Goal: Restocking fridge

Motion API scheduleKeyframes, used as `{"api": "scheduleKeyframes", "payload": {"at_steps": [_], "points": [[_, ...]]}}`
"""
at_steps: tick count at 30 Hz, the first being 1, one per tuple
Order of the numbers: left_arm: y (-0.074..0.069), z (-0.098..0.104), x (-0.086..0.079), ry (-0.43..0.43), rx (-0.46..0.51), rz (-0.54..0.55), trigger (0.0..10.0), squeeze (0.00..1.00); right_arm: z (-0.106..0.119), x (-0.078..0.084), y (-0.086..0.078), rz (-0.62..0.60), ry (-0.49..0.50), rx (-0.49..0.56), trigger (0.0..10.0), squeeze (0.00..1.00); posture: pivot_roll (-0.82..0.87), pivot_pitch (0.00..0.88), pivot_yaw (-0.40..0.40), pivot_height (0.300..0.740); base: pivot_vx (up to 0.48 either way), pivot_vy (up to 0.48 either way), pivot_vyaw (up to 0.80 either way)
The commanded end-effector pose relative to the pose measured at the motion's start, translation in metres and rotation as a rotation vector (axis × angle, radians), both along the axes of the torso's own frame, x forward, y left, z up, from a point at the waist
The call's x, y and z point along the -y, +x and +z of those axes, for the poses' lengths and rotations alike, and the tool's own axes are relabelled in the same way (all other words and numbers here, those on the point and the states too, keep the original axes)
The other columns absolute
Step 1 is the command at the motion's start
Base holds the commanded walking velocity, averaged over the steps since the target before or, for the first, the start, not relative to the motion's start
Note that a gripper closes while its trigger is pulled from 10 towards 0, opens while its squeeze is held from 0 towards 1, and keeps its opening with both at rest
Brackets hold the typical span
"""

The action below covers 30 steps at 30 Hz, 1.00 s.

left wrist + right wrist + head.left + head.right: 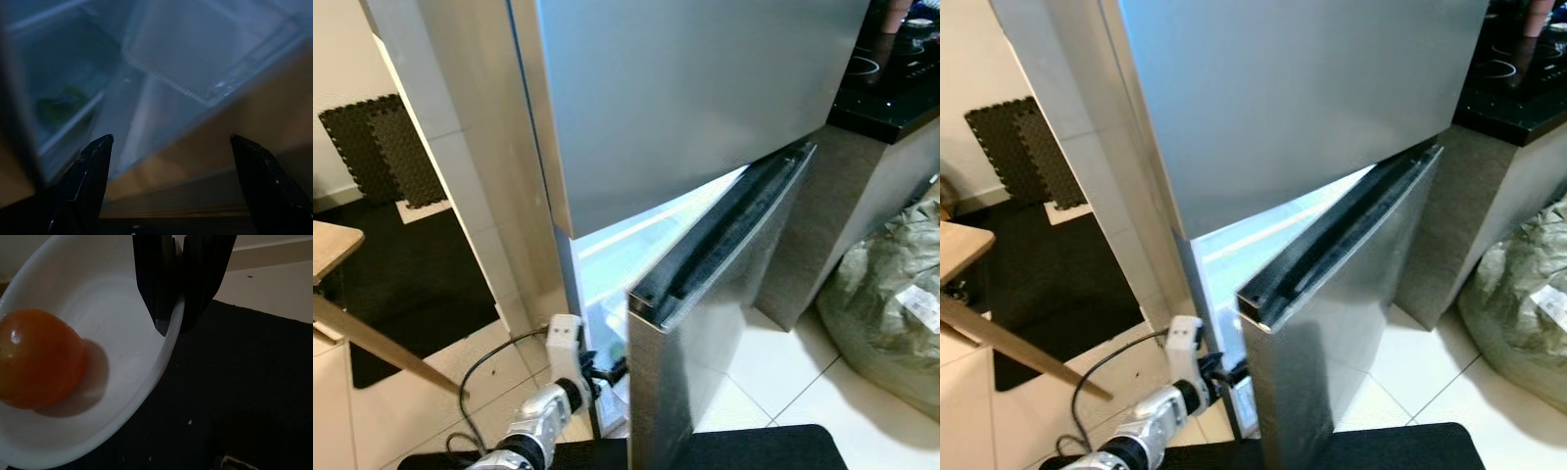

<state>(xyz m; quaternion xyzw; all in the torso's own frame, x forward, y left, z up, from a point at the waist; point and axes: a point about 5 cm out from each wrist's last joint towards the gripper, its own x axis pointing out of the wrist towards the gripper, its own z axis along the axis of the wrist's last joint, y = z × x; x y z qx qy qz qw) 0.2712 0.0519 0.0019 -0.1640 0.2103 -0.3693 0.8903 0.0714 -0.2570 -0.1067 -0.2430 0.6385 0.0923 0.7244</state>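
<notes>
The steel fridge has its upper door (705,98) closed and its lower door (724,323) swung partly open, with a lit interior (617,255) behind it. My left gripper (607,372) reaches low into the gap beside that door. In the left wrist view the left gripper (169,142) is open with nothing between its fingers. It faces clear plastic bins (205,54) and something green (61,105). My right gripper (174,328) is shut on the rim of a white bowl (112,362) holding one round orange fruit (39,357), above a dark mat.
A stuffed grey-green sack (891,294) lies on the tiles to the right. A black counter (891,88) stands behind it. At the left are a wooden table corner (333,245), its slanted leg (382,348), and black mats (411,274).
</notes>
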Motion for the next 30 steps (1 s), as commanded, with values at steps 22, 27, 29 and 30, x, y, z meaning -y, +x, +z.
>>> {"api": "scheduleKeyframes", "payload": {"at_steps": [22,27,29,30], "points": [[-0.037,-0.032,-0.013,0.224,-0.07,-0.277,10.0,0.0,-0.001,-0.003,-0.003,-0.012,-0.001,0.0,10.0,0.0,-0.17,0.0,0.053,0.74,0.0,0.0,0.0],[-0.062,-0.063,-0.061,0.358,-0.249,-0.101,10.0,0.0,-0.002,-0.004,-0.004,-0.016,0.0,0.0,10.0,0.0,-0.17,0.0,0.057,0.74,0.0,0.0,0.0],[-0.079,-0.074,-0.075,0.4,-0.321,-0.058,10.0,0.0,-0.002,-0.004,-0.004,-0.018,-0.002,0.001,10.0,0.0,-0.17,0.0,0.058,0.74,0.0,0.0,0.0],[-0.09,-0.08,-0.083,0.423,-0.364,-0.034,10.0,0.0,-0.002,-0.004,-0.005,-0.017,-0.005,0.0,10.0,0.0,-0.17,0.0,0.056,0.74,0.0,0.0,0.0]]}}
